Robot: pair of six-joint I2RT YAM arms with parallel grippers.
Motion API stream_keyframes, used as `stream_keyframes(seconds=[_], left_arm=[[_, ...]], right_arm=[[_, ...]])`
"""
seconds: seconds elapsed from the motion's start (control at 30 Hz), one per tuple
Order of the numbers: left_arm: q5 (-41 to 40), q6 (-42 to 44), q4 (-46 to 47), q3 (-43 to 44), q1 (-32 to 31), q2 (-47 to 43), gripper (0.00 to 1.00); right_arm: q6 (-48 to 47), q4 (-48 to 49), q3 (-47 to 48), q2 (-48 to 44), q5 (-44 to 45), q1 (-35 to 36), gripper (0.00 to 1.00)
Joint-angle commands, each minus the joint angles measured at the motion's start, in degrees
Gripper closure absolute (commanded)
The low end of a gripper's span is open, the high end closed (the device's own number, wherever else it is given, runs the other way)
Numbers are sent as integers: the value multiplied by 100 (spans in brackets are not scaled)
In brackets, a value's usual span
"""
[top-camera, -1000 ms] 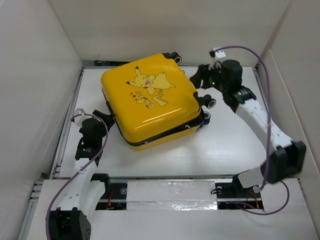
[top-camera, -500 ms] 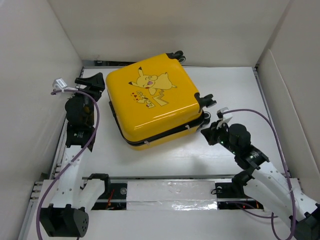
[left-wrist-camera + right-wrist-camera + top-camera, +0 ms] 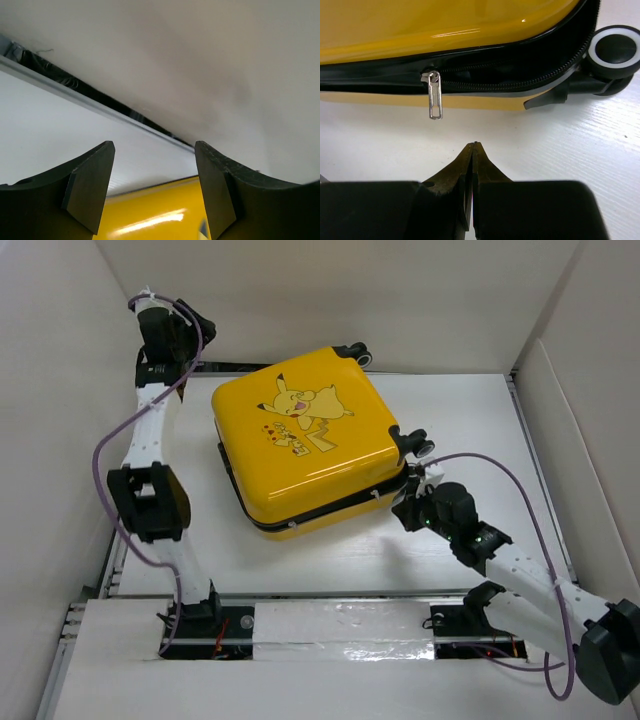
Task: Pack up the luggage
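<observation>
Table (image 3: 470, 440): white, walled in by pale panels on three sides.

Luggage (image 3: 305, 445): lies flat near the middle of the table, slightly left and toward the back. The Pikachu face is up and it is rotated a bit off square. The shells are together, so nothing inside can be seen. It has a glossy yellow hard shell with a black zipper band running round the side.

Left arm reaches up into the far-left corner, well clear of the luggage. Left tool (image 3: 152, 185) is spread wide with nothing between the fingers. Its camera sees mostly wall, a strip of table and a sliver of the yellow shell at the bottom edge.

Right tool (image 3: 474, 150) is held a little above the table just beside the luggage's near-right side. Its tips are pressed together, gripping nothing, and sit apart from the shell.

Wheels: black. Two show at the right corner (image 3: 415, 443) and one at the far corner (image 3: 352, 352). The right wrist view has one close up (image 3: 615, 50), partly cut off.

Zipper pull (image 3: 435, 97): a silver tab hanging down from the band, just ahead of the right tool tips and not touching them. A dark gap shows above the teeth to the right of the slider. Can't tell whether that run is zipped.
</observation>
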Motion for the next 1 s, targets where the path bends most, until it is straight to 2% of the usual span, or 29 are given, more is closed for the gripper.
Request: stream_keyframes(seconds=[0.0,0.03,0.13,0.3,0.47,0.5,0.63,0.7,0.83,0.87,0.97], left_arm=[[1038,687,-1401,1240,367,1259,38],[1206,775,-1577,1818,420,1562,38],[1673,1135,-1922,2376,420,2451,38],[2278,1110,-1158,2271,420,3127,36],[3034,741,-904,3220,473,3954,34],[3419,645,-728,3221,473,4086,33],[4080,468,-156,3081,307,4350,32],[4571,564,151,2888,227,4412,34],[4873,425,1108,1704,174,3948,36],[4873,354,1615,1074,174,3799,37],[4742,29,2513,-113,244,3219,41]], right_arm=[[55,729,99,342,155,73,94],[47,730,135,517,182,73,94],[73,914,170,755,376,73,94],[134,1397,231,1299,341,-111,93],[73,1678,460,1582,270,-295,93],[56,1722,478,1591,288,-296,93],[-23,1758,671,1792,358,-419,93],[-76,1705,854,1872,367,-550,92],[-243,1749,1311,2249,332,-665,92],[-261,1793,1426,2502,332,-726,92],[-340,2020,1927,2925,8,-919,92]])
